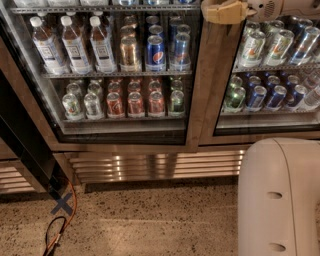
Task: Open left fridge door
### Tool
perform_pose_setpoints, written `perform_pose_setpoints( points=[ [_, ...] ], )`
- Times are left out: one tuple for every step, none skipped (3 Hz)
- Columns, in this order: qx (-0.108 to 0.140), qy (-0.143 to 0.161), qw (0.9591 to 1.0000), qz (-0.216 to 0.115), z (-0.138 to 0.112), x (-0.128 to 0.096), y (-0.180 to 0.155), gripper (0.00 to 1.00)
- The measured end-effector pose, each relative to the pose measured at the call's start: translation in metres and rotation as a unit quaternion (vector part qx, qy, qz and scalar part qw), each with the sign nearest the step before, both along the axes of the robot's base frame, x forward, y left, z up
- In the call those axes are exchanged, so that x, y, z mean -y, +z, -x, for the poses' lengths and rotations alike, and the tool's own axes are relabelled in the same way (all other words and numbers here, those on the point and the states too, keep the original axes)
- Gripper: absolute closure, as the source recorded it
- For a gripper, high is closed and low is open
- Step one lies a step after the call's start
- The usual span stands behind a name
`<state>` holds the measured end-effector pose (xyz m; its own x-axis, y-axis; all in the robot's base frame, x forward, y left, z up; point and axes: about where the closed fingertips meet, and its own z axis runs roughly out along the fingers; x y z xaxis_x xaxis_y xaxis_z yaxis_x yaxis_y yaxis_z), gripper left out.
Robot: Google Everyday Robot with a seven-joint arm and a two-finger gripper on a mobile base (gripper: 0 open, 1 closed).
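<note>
At the far left a dark slanted panel (pixel 25 140) runs down to the speckled floor (pixel 150 220). At its foot lies an orange cable (pixel 74 202), beside a dark tape cross (pixel 62 204).

Next comes the left fridge door (pixel 120 131), which fills the left and middle of the view. It is a glass pane in a wide brushed bronze-steel frame with a black inner edge. It looks shut, its right upright standing just beside the frame of the neighbouring door.

Behind its glass the upper shelf holds three white-capped bottles (pixel 75 45) at the left. To their right are cans, among them a blue Pepsi can (pixel 155 52). The lower shelf carries a row of smaller cans (pixel 135 102). Under the door lies a ribbed steel grille (pixel 160 167).

The tan tool (pixel 220 11) hangs at the top edge, in front of the upright between the two doors, on a white arm (pixel 285 6) reaching in from the right. It is about a third open; whether it is touching the frame, I cannot tell.

The right fridge door (pixel 270 75) fronts only cans. The robot's white body (pixel 280 200) fills the lower right corner.
</note>
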<state>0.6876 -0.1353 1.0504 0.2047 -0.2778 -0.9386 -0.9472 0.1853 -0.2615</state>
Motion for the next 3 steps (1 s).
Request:
perform_pose_setpoints(
  points=[
    [0.000, 0.000, 1.0000, 0.000, 0.0000, 0.0000, 0.0000, 0.63],
    [0.000, 0.000, 1.0000, 0.000, -0.0001, -0.0001, 0.0000, 0.73],
    [0.000, 0.000, 1.0000, 0.000, -0.0008, -0.0004, -0.0004, 0.84]
  ],
)
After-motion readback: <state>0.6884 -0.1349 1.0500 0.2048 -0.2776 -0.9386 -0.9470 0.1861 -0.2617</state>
